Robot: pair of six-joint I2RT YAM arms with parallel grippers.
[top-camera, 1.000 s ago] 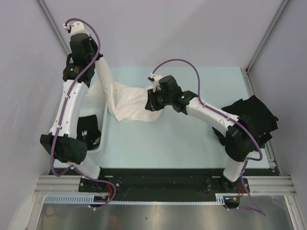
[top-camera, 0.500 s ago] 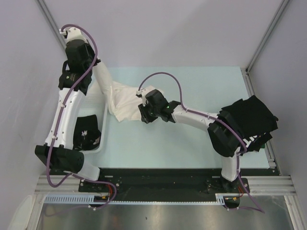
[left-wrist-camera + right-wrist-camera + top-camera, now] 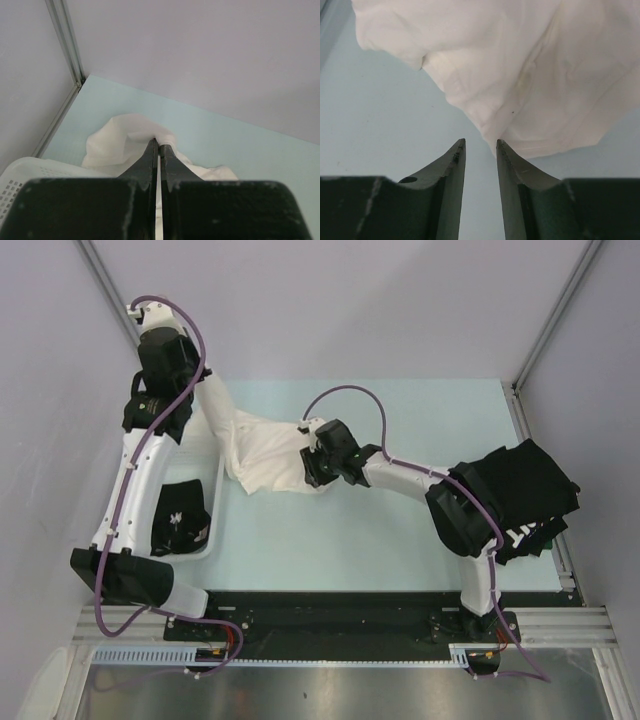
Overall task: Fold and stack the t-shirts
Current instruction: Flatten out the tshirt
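Right gripper [image 3: 312, 472], from above, has shifted slightly toward the near edge beside the cream t-shirt [image 3: 265, 455] bunched toward the table's [image 3: 400, 530] far-left corner; in the left-wrist view the left gripper [image 3: 159, 146] is clenched on its raised fold; the right-wrist view shows parted, empty jaws, which should straddle the hem before closing.

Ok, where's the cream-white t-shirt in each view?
Top external: cream-white t-shirt just left of centre.
Left wrist: centre, bunched around the tips of the left end effector.
Right wrist: fills the upper half.
Shared landmark: the pale blue table under it.
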